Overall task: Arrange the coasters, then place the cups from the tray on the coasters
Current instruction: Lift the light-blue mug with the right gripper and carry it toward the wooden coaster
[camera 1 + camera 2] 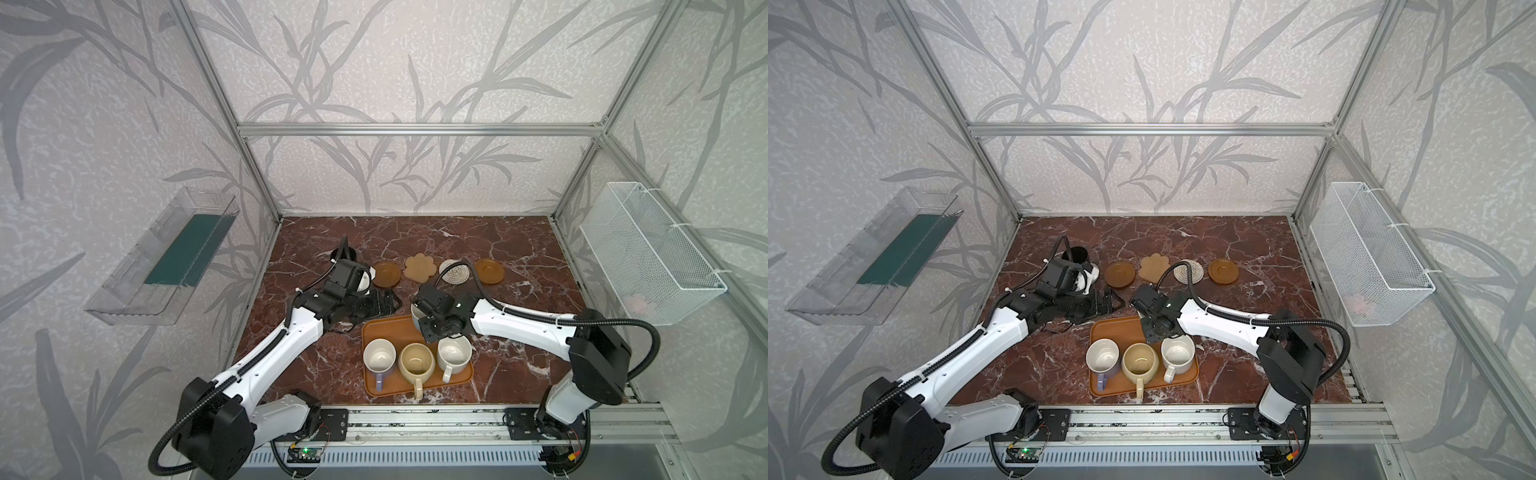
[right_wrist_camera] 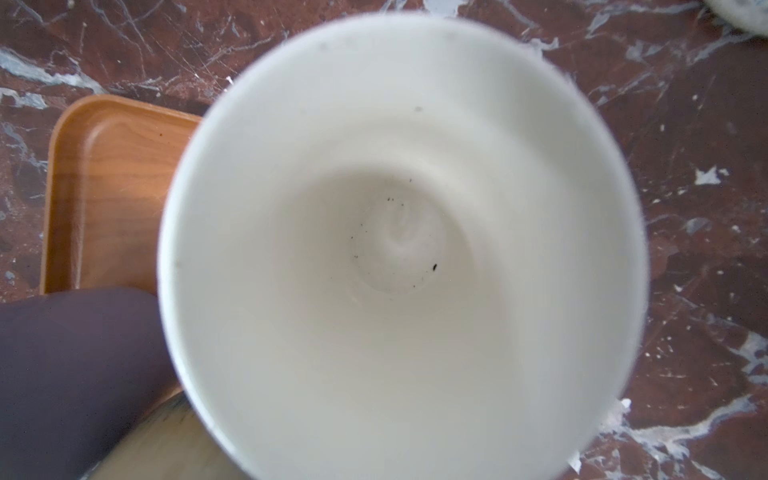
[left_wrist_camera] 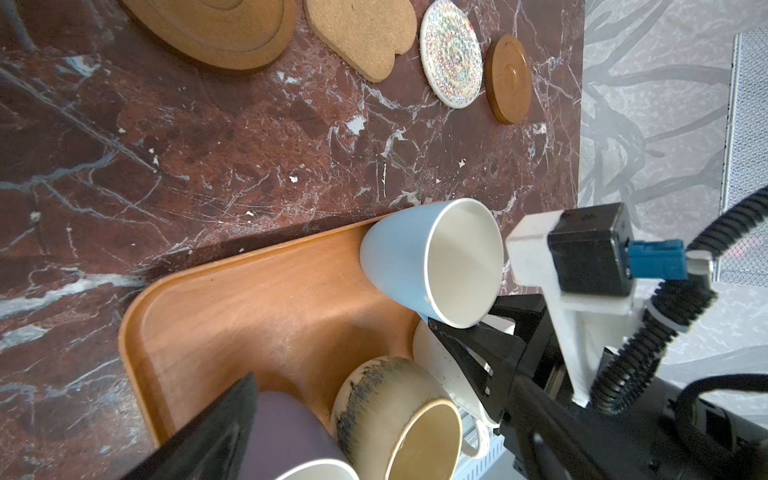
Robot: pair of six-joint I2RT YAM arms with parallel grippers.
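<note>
Right claw [image 3: 463,322] had my attention: its black fingers were closing by the handle of the light blue cup [image 3: 399,257] at the far right corner of the tray [image 1: 380,328]. The fingers had not shut yet, so I judged it not yet gripped. My right wrist view showed little but its cream inside. Left claw [image 1: 388,305] hung wide and empty over the surface [image 1: 519,249], just beyond the tray's far left corner.

Arranging looked done. 4 coasters lay bare in a row at the back: a brown disc [image 1: 386,273], the flower-shaped coaster [image 1: 421,266], the cream woven coaster [image 1: 454,272] and a 2nd brown disc [image 1: 489,271]. At the row's left end stood the black cup [image 1: 1077,255]; I could not see what was under it. On the tray's near half stood 3 more: the lavender cup [image 1: 379,355], the tan-yellow cup [image 1: 416,360] and the speckled white cup [image 1: 454,353].

So I took the step in hand to be lifting cup 2 off the tray. Next, I reckoned, it needed a straight rise clear of the low rim and of the speckled white cup just beside it. After that it wanted levelling, carrying to a bare coaster on the right arm's side, and setting down centred before the fingers let go.
</note>
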